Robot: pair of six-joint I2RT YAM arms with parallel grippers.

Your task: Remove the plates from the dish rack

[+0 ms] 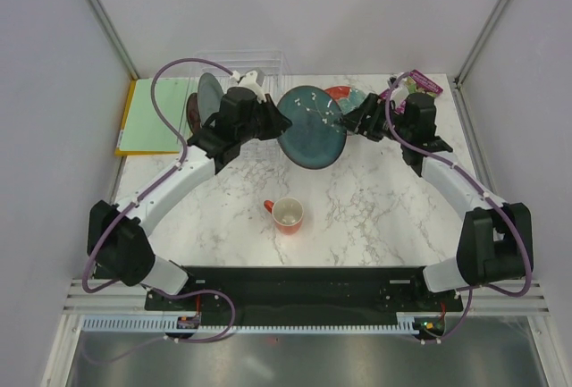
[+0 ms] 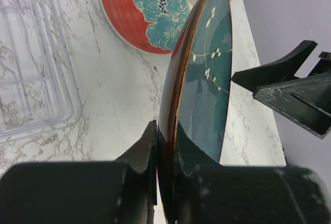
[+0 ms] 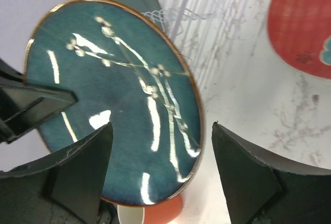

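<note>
**Teal plate in the air, a handover looks to be on**

The left end effector [image 1: 273,121] is clamped on the rim of the dark teal plate [image 1: 311,128]. It holds the plate on edge above the bench [image 1: 375,199], clear of the dish rack [image 1: 241,63]. I read this as the second plate's transfer: the red plate [image 1: 338,94] lies flat on the bench behind, and the grey-teal plate [image 1: 209,96] stands upright at the rack. The right end effector [image 1: 353,121] hangs with jaws spread wide, gripping nothing, just beside the plate's opposite rim and not touching it. From its wrist view, the glazed face sits ahead of the fingers. The next move: ease the right one onto the rim, close, and only then release the left, or that slick edge may slip.
</note>
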